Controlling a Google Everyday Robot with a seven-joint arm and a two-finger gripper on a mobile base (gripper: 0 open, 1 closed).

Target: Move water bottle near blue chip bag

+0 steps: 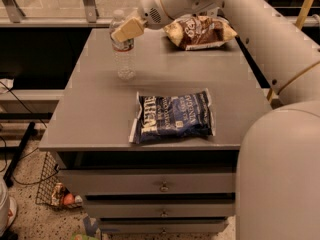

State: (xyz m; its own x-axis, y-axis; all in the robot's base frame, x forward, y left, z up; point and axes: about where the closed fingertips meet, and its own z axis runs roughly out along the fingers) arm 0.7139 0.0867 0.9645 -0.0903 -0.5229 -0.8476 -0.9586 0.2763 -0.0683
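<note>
your gripper (124,31) was over the far left part of the surface (95,114), right up against the upper part of the water bottle (125,61). it sat level with the label band, just under the white cap. whether the jaws were clamped on the bottle or only set about it, i could not tell from this view. the bottle stood upright with its base on the surface. it was well apart from the blue chip bag (172,116), which lay flat near the front edge, about the middle. the brown chip bag (200,31) lay at the back, to the right of the gripper in the view, and had no part in this.

by my reading you were at the grasp step: the bottle was reached but not yet lifted or carried. the next move called for a firm hold, made sure of first. then it called for a small lift and a carry toward the front, to the bag's left or back edge. you needed to set the bottle down upright just beside the bag, not on it. the risks i saw were a thin bottle tipping on release, and the arm nudging the bag toward the front edge.
</note>
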